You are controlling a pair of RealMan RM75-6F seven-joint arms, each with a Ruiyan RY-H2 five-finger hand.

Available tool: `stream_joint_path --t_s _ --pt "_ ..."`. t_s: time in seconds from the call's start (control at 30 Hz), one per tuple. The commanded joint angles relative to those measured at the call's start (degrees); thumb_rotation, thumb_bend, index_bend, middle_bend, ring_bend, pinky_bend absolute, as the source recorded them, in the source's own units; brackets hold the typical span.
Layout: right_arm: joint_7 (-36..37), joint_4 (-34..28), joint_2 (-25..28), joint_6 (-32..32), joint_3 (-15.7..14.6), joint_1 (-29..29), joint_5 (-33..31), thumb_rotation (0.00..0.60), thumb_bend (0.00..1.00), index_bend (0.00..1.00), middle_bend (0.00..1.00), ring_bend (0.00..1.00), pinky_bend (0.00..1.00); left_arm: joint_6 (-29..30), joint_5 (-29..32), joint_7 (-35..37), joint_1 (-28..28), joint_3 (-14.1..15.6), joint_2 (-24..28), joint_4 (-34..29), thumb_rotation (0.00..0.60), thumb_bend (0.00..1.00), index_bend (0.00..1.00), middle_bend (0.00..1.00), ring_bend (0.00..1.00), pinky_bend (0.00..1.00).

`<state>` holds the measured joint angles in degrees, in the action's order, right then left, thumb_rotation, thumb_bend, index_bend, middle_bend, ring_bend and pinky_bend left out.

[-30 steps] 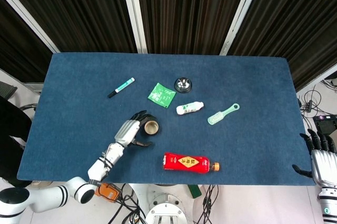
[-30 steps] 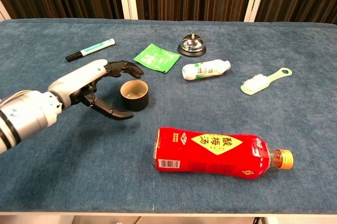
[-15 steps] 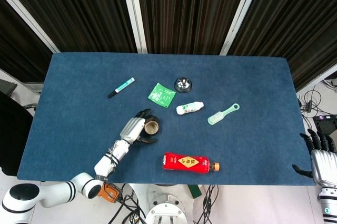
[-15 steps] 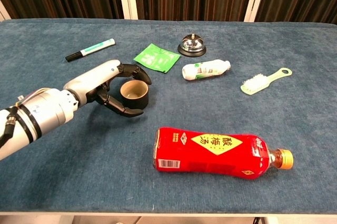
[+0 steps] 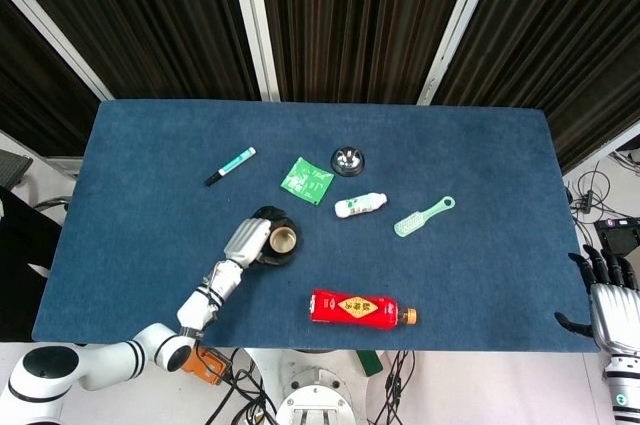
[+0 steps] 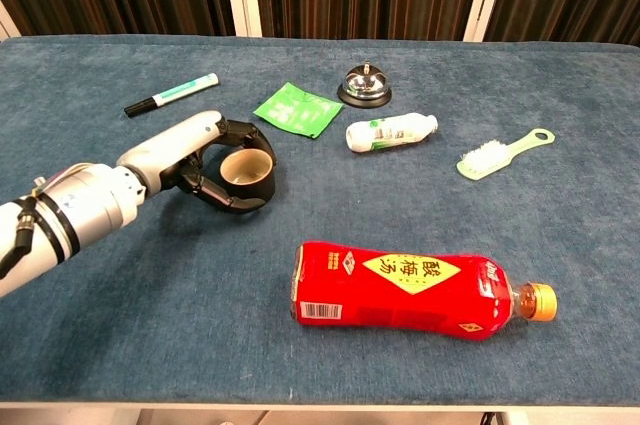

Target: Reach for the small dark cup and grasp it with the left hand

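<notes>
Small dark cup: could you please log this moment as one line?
left hand: fingers wrapped around small dark cup | cup: upright on table | right hand: idle off table edge

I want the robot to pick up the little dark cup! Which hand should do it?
The left hand. Its fingers already curl around the small dark cup, while the right hand waits off the table's right edge.

Dark cup (image 6: 245,169) with tan inside, red bottle (image 6: 405,290) with yellow label, blue tablecloth (image 6: 560,245).
</notes>
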<state>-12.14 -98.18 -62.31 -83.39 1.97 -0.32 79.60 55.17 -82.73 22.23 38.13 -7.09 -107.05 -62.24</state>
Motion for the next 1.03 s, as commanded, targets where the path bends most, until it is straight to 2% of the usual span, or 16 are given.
stream_joint_path --t_s 0.03,0.2,0.43,0.77,1.03 --pt "-0.05 -0.1 0.06 0.04 -0.04 0.0 -0.03 0.6 0.2 0.24 0.14 0.11 0.11 0.33 -0.17 0.08 -0.05 0.15 0.91 -0.77 0.6 0.32 0.53 0.53 0.19 0.13" --pt "-0.01 -0.09 0.0 -0.11 -0.06 -0.03 0.1 0.6 0.2 0.24 0.14 0.11 0.11 1.27 -1.09 -0.69 0.41 -0.33 5.19 -5.62 0.6 0.33 0.56 0.56 0.21 0.13" --pt "-0.09 -0.17 -0.09 -0.27 -0.1 -0.11 0.16 0.6 0.2 0.24 0.14 0.11 0.11 1.62 -0.23 -6.41 1.58 -3.57 16.37 -18.48 0.6 0.33 0.56 0.56 0.21 0.14" --pt "-1.07 -0.44 -0.61 0.1 0.05 0.25 -0.08 0.6 0.2 0.24 0.14 0.11 0.11 -1.62 7.32 -21.54 4.22 -9.49 31.92 -33.92 0.6 0.33 0.56 0.56 0.22 0.15" --pt "-1.31 -0.84 -0.51 1.56 0.41 1.08 -1.1 0.6 0.2 0.24 0.14 0.11 0.11 -2.33 12.66 -27.33 5.61 -12.0 39.06 -39.42 0.6 0.33 0.56 0.56 0.22 0.15"
